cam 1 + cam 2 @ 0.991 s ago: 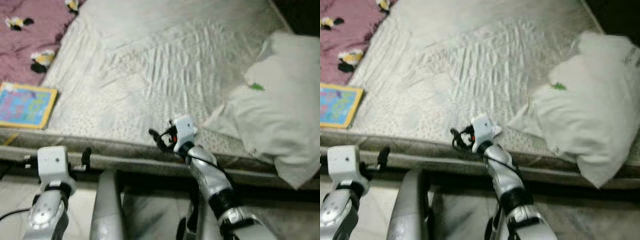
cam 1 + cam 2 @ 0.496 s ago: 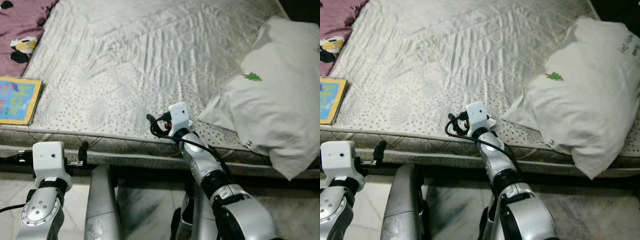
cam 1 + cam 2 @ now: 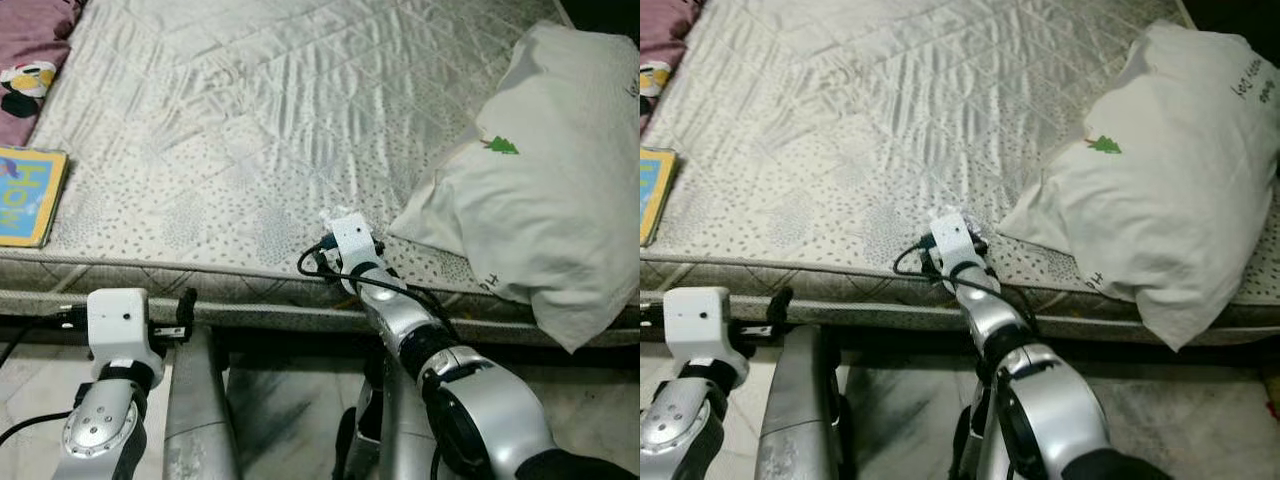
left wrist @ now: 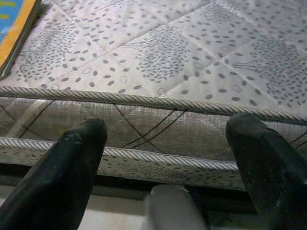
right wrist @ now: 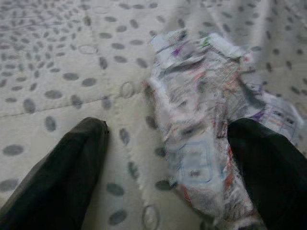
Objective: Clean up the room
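Observation:
A crumpled scrap of printed paper lies on the grey dotted mattress near its front edge, just left of the pillow's corner. My right gripper is open over it, one finger on bare mattress and the other on the scrap. Seen from the head, the right arm reaches over the mattress edge, and its white wrist block hides the fingers. My left gripper hangs open and holds nothing, low in front of the mattress's side.
A big white pillow lies on the right of the bed, overhanging the front edge. A blue and yellow book rests at the left edge. Pink bedding lies at the back left. Tiled floor is below.
The head view has swung and sharpened, so the book and pink bedding sit further left. My right wrist has reached slightly further onto the mattress. The left arm stays low.

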Controlling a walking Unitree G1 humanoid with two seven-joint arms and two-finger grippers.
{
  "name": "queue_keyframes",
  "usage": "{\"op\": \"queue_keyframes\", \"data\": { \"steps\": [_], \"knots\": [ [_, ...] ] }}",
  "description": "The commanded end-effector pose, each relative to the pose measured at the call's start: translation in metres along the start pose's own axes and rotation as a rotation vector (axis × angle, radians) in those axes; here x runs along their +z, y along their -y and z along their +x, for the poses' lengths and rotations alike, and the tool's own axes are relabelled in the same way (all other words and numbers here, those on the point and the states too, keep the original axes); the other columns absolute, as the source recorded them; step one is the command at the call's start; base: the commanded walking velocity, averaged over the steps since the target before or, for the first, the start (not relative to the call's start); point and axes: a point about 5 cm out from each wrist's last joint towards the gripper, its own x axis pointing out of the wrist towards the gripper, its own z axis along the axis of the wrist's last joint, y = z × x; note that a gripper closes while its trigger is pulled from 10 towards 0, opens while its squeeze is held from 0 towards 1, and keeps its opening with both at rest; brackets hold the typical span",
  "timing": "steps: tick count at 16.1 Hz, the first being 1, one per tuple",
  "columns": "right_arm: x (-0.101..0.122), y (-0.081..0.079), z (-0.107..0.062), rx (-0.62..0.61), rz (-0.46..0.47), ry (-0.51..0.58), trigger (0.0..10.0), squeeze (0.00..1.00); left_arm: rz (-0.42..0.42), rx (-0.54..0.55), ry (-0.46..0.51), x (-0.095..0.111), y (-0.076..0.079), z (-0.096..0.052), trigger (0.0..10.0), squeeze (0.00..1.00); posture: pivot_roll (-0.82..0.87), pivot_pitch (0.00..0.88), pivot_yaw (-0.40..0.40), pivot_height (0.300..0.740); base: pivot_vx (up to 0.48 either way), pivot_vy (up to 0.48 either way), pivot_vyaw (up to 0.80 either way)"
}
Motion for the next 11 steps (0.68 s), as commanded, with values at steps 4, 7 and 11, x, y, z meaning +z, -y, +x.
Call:
{"op": "queue_keyframes", "data": {
  "steps": [4,7,11],
  "knots": [
    [-0.022,-0.002,-0.004,0.001,0.071,-0.121,0.0,0.00,-0.009,-0.001,0.000,-0.003,0.004,0.003,10.0,0.00,0.21,0.238,-0.147,0.537,0.000,0.000,0.00],
    [-0.031,0.005,-0.006,0.011,0.130,-0.149,0.0,0.00,-0.015,-0.008,0.010,-0.001,0.007,0.009,10.0,0.00,0.19,0.222,-0.147,0.537,0.000,0.000,0.00],
    [-0.037,0.019,-0.008,-0.010,0.235,-0.163,0.0,0.00,-0.012,-0.010,0.018,-0.002,0.008,0.015,10.0,0.00,0.17,0.204,-0.143,0.537,0.000,0.000,0.00]
  ]
}}
